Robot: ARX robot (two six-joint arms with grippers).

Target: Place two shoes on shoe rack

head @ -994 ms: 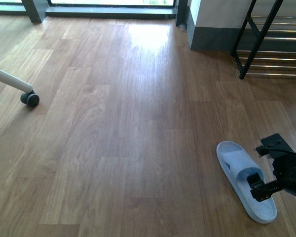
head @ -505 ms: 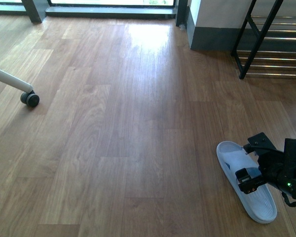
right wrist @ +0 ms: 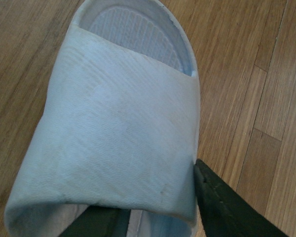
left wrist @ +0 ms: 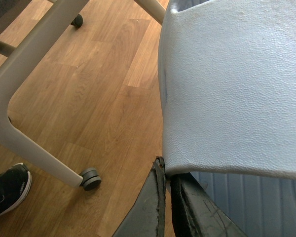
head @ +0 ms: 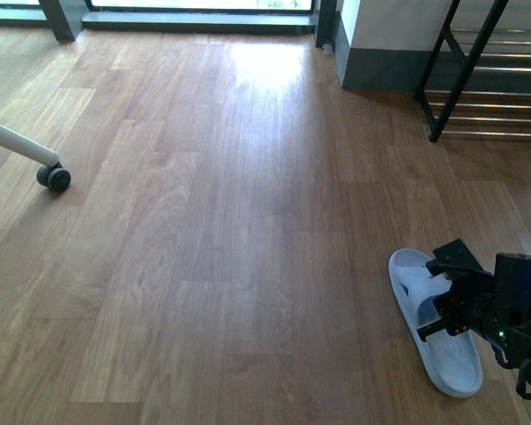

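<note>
A pale blue-white slide [head: 456, 367] lies on the wood floor at the front right, toe pointing away. My right gripper [head: 435, 292] is closing on its strap. In the right wrist view one finger [right wrist: 91, 222] is under the strap of this slide [right wrist: 118, 128] and the other lies against its outer edge. In the left wrist view my left gripper [left wrist: 166, 170] is shut on the strap edge of a second pale blue-white slide [left wrist: 232, 89], held above the floor. The left arm is out of the front view. The shoe rack [head: 500, 107] stands at the back right, with only its left end showing.
A white leg with a caster [head: 54, 178] reaches in from the left. The left wrist view shows white frame legs, another caster [left wrist: 90, 178] and a black sneaker [left wrist: 7, 192] on the floor. A wall corner with a grey baseboard [head: 380, 69] stands beside the rack.
My right gripper has moved left along the floor slide, from its heel end onto the strap. The slide has shifted slightly.
</note>
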